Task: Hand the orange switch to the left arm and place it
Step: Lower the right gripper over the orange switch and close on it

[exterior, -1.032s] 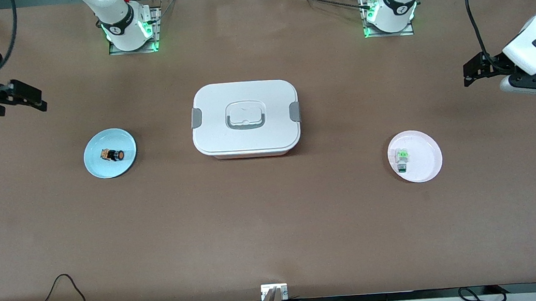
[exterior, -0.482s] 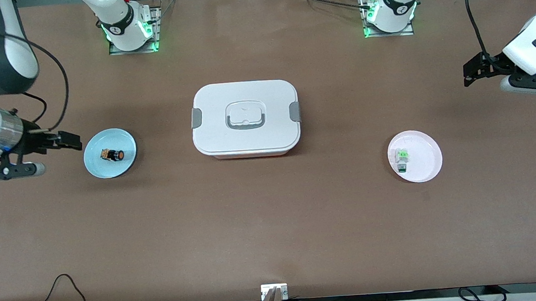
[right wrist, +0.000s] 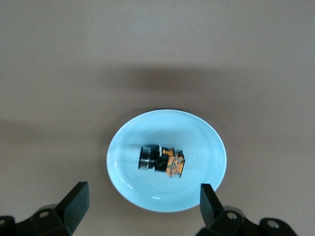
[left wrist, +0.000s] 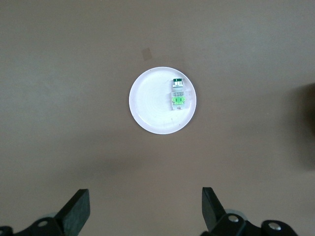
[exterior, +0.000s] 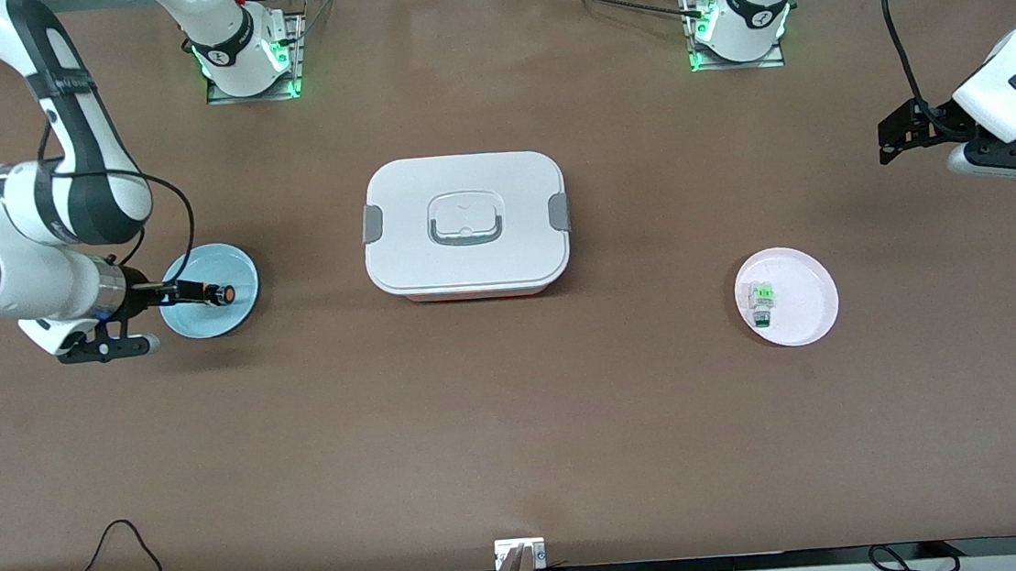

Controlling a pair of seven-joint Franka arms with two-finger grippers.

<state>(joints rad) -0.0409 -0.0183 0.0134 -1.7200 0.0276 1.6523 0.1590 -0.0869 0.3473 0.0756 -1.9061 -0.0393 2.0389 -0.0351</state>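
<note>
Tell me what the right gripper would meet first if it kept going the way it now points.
Probably the orange switch on the blue plate: the open right gripper points straight down at it, though its height above is unclear.

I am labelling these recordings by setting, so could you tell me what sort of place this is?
Probably a robotics lab bench: four arms bolted to a brown table, cables along its edge, and staged props, a white box between two small plates.

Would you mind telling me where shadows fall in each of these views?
Front view: a soft shadow edges the box. Right wrist view: a dark band lies on the table beside the blue plate. Left wrist view: a faint shadow near the white plate.
</note>
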